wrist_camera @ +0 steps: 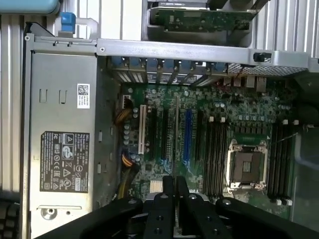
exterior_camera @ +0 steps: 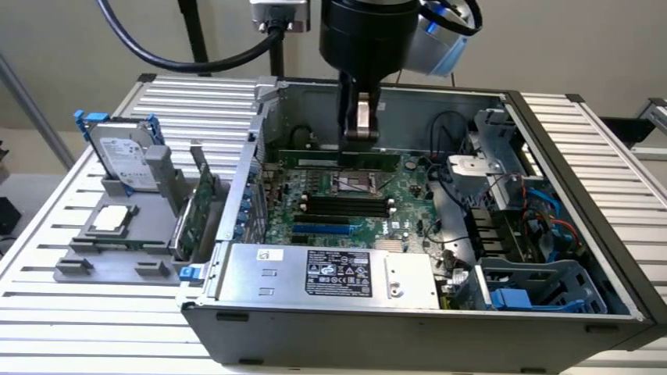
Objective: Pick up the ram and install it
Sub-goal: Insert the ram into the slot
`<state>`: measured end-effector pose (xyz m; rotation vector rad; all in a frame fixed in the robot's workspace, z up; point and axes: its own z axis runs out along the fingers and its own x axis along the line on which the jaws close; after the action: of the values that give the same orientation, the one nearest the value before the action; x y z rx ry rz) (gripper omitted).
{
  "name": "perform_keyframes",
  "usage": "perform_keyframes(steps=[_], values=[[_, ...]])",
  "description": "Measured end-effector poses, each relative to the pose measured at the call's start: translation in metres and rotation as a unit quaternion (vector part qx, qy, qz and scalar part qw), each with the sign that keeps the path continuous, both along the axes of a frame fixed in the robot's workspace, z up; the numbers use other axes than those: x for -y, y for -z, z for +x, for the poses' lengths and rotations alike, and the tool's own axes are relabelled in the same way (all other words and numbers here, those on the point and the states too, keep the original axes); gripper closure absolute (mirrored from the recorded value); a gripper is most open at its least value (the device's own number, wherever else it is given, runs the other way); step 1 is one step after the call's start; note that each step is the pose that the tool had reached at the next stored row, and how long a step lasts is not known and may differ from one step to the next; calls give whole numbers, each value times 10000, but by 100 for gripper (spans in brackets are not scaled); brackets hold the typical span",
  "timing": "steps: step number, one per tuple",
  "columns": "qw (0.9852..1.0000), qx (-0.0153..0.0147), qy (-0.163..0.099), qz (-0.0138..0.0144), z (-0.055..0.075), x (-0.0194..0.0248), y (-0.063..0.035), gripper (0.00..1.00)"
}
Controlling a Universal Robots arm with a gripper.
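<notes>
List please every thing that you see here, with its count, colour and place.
ram: one, green, over the motherboard, held by the gripper
motherboard: one, green, inside the case
power supply: one, silver, case's near side
case: one, grey, open
hard drive: one, silver with blue rails, outside the case, exterior view's left
expansion card: one, green, between hard drive and case
gripper: one, black, shut on the ram

There are 1 open grey metal computer case (exterior_camera: pixel 417 332), 1 green motherboard (exterior_camera: pixel 408 195), 1 silver power supply box (exterior_camera: pixel 261 273), 1 black claw (exterior_camera: pixel 361 137) and 1 long, thin green ram stick (exterior_camera: pixel 312 159). Also 1 grey plastic holder (exterior_camera: pixel 115 254), 1 silver hard drive with blue rails (exterior_camera: pixel 123 160), 1 green expansion card (exterior_camera: pixel 200 207) and 1 square silver processor chip (exterior_camera: pixel 111 220).
</notes>
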<state>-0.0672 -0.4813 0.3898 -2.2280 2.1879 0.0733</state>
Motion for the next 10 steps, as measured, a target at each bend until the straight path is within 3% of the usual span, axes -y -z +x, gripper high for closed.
perform_keyframes(steps=[10], values=[[10000, 0, 0, 0, 144, -383, 120, 100]])
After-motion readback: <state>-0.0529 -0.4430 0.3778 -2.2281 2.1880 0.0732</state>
